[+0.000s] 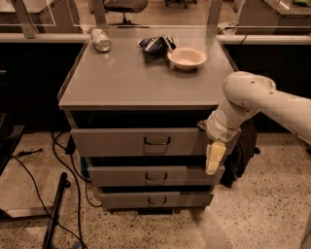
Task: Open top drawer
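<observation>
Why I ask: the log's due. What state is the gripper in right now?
Gripper: open or shut cannot be told; it points down at the right end of the top drawer, away from the handle.

Speckled terrazzo floor [257, 214], dark cables [77, 194], perhaps an office chair [124, 6] behind.

The cream-coloured gripper [215, 156] hangs in front of the right end of the wide grey metal top drawer [112, 142] and covers that corner. The white robot arm [272, 99] is cut by the right edge. Behind it a dark object on the floor [244, 153] is mostly hidden. The black office chair [124, 6] is cut by the top edge.
</observation>
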Controlling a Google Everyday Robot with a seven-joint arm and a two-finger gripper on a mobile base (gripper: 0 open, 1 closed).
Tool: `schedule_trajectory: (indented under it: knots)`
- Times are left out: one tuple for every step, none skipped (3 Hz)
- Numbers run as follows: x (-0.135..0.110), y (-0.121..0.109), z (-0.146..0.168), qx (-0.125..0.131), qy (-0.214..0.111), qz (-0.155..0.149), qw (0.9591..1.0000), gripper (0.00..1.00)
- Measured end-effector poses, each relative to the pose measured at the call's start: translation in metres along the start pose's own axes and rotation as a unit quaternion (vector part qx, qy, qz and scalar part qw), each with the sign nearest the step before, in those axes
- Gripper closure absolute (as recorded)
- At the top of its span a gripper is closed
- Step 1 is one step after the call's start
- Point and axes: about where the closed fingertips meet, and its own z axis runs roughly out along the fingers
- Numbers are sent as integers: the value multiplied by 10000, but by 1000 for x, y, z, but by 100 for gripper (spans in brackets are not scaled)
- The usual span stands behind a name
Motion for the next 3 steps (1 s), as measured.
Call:
schedule_trajectory:
  knots:
    - [1,12,-2,-273,-8,26,9996,0]
    - [5,28,-3,-648,-17,81,9979,0]
    - [4,28,-5,-657,-17,82,9978,0]
